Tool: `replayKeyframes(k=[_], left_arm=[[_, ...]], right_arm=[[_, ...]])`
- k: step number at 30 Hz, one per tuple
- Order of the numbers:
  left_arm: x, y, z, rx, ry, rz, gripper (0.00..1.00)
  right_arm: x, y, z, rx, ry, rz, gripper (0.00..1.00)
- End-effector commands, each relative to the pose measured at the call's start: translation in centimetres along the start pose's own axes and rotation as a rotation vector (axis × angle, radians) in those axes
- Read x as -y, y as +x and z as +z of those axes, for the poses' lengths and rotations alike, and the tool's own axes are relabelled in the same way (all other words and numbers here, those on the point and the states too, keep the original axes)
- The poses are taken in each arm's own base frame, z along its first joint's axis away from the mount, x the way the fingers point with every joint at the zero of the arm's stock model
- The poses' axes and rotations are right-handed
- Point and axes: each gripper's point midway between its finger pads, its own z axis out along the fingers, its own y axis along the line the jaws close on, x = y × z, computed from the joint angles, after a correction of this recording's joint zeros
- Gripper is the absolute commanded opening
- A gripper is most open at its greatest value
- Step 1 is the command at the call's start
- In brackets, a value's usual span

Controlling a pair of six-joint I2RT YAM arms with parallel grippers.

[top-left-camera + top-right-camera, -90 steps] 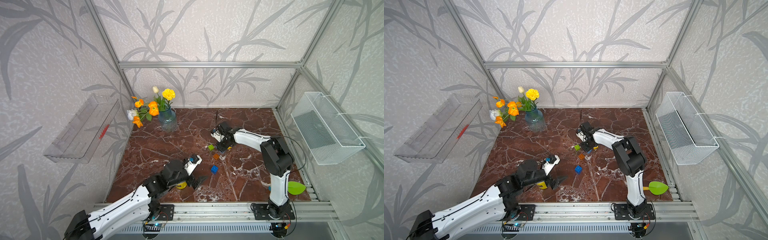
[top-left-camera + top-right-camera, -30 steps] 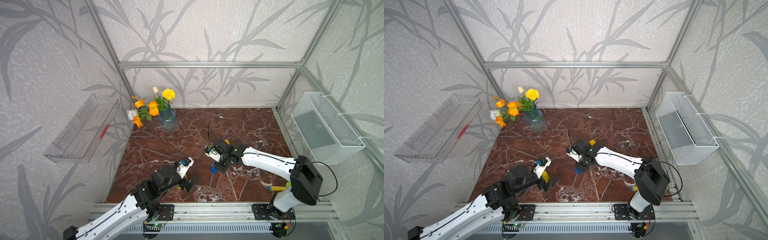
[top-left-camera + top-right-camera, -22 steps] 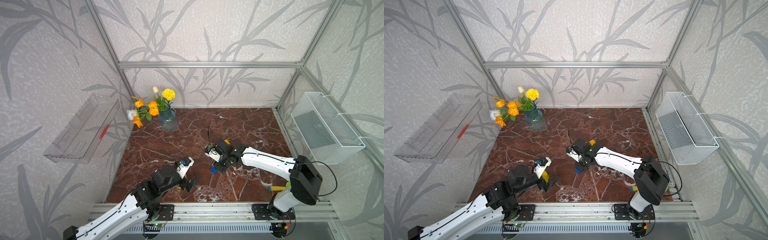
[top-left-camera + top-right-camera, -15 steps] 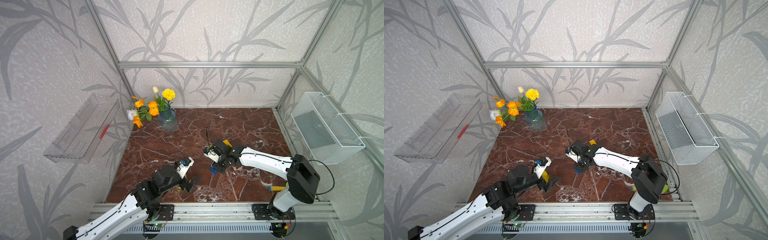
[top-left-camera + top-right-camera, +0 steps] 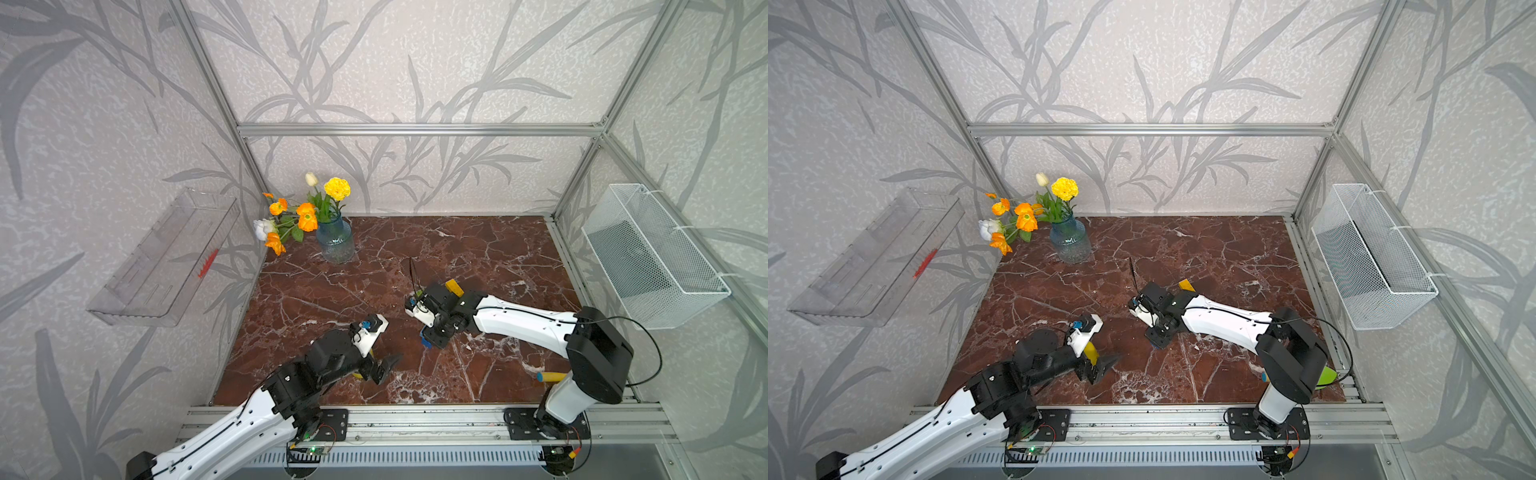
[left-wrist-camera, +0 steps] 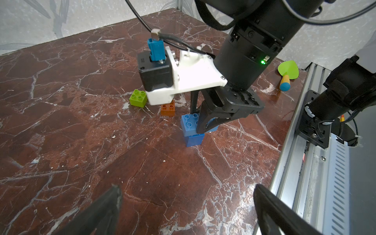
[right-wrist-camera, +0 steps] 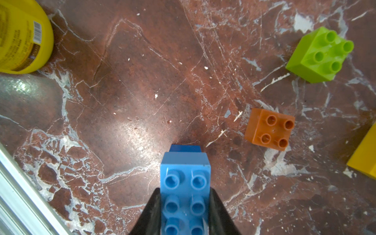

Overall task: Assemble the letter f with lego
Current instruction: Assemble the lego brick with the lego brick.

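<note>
1. Two bricks are stacked: the long light-blue studded plastic brick [image 6: 189, 122] is pinched by the right gripper [image 7: 184, 205] atop the small dark-blue plastic brick [image 6: 194, 139], probably to be pressed home.
2. The left gripper [image 6: 187, 190] is held spread, empty.
3. The small green brick [image 7: 319, 55] and small orange brick [image 7: 268, 129] are left loose nearby.

Bright, even light (glare on tabletop [image 7: 126, 130])

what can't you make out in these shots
Yellow brick: right wrist view, cut by the frame edge.
Dark-blue brick: right wrist view, mostly under the light-blue brick.
Yellow cylinder: a top view, mostly behind the left arm.
Leaf tool: a top view, blade behind the right arm.
</note>
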Motion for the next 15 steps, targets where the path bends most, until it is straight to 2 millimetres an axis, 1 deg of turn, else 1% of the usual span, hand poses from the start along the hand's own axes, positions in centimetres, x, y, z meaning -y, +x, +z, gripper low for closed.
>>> replayKeyframes(k=[1,15], left_arm=[[0.18,-0.19,-0.08,0.009,0.007,0.008,1.0],[0.14,-0.1,-0.03,0.007,0.006,0.008,1.0]], right_arm=[[-0.47,-1.08,-0.18,0.026,-0.008,0.005,0.26],[-0.22,-1.0,0.49,0.01,0.008,0.006,0.25]])
